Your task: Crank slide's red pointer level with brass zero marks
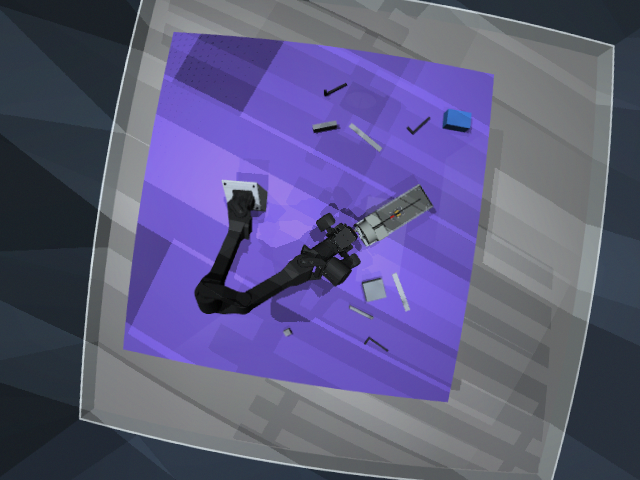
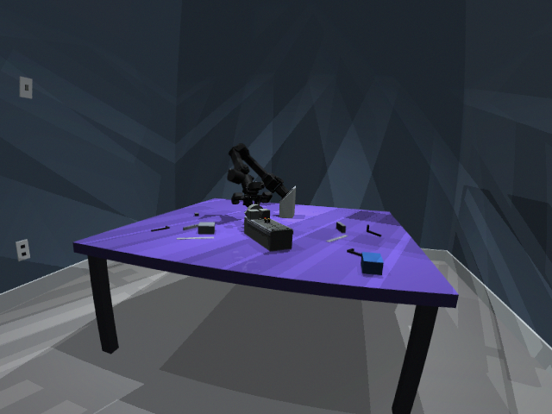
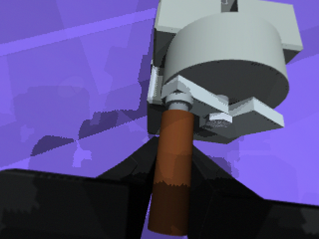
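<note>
The grey machine stands on the purple table, with a dark slot along its top. The red pointer lies close to the small brass marks, apparently slightly toward the crank end; the exact offset is too small to tell. In the wrist view the brown crank handle sticks out from the pale crank arm in front of the round grey housing. My gripper is shut on the handle, one black finger on each side. In the top and exterior views the handle is hidden by the gripper.
A blue block lies near the table's far corner. A grey square block and a pale strip lie beside the machine. Several dark hooked pieces and small bars are scattered on both sides.
</note>
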You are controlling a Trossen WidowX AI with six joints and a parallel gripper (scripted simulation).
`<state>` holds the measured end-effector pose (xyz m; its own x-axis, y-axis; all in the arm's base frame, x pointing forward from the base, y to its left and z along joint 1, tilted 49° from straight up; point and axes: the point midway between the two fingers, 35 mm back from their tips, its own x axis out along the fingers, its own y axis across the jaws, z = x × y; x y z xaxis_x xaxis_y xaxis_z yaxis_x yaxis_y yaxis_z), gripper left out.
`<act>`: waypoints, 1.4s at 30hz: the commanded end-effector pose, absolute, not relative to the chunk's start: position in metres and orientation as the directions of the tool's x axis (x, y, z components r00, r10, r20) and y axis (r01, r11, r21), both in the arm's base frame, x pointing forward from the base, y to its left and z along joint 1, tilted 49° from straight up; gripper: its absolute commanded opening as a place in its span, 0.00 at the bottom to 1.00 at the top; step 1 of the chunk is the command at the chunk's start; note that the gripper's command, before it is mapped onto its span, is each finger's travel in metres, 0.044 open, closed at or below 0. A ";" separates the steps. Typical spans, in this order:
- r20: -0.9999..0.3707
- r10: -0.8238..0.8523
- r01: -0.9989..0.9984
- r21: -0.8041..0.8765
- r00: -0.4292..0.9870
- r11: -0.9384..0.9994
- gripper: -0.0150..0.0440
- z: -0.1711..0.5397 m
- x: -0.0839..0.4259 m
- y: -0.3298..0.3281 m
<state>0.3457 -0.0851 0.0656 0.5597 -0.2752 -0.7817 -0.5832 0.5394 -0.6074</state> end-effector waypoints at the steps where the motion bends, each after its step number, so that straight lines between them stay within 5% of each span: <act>1: -0.777 -0.271 -0.580 -0.612 0.569 0.537 0.25 0.074 0.348 -0.081; 42: -0.776 -0.271 -0.579 -0.613 0.569 0.537 0.25 0.091 0.358 -0.084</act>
<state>0.3535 -0.0832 0.0826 0.5515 -0.2697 -0.7894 -0.5927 0.5393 -0.5983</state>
